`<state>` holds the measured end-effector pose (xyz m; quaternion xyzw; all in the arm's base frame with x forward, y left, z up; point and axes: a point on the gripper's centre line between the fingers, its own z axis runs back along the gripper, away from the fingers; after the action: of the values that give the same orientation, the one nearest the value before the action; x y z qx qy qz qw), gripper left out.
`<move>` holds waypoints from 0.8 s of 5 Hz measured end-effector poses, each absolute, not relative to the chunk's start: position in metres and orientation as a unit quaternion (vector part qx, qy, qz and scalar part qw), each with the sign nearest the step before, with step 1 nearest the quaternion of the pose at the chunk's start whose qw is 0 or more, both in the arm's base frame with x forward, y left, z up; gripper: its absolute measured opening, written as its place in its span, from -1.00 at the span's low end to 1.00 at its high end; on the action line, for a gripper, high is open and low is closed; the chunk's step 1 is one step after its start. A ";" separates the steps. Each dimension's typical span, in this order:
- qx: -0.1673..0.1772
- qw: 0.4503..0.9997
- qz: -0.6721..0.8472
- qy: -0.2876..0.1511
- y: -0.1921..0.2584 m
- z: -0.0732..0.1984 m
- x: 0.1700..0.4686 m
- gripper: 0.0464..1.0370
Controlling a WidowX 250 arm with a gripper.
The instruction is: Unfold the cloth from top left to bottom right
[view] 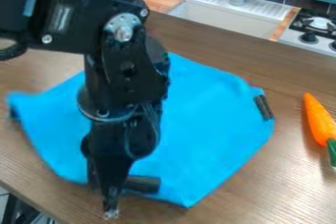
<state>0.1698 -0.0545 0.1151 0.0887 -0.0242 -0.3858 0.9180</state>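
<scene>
Arm [128, 78] bent, pincer [111, 212] seemingly downward

Bright light is falling on the worktop [282, 193], which is shining palely at five o'clock; at three o'clock, the carrot [319, 120] is casting a soft shadow towards eight o'clock.

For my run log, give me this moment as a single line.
gripper: at near edge of blue cloth | grasp: unclear | cloth: mostly spread on table | toy carrot: right of cloth
</scene>
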 end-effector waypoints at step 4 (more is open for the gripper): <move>-0.022 0.921 -0.387 0.043 -0.095 0.132 0.164 -0.14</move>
<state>0.1636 -0.0949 0.1317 -0.0219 0.0433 -0.3867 0.9209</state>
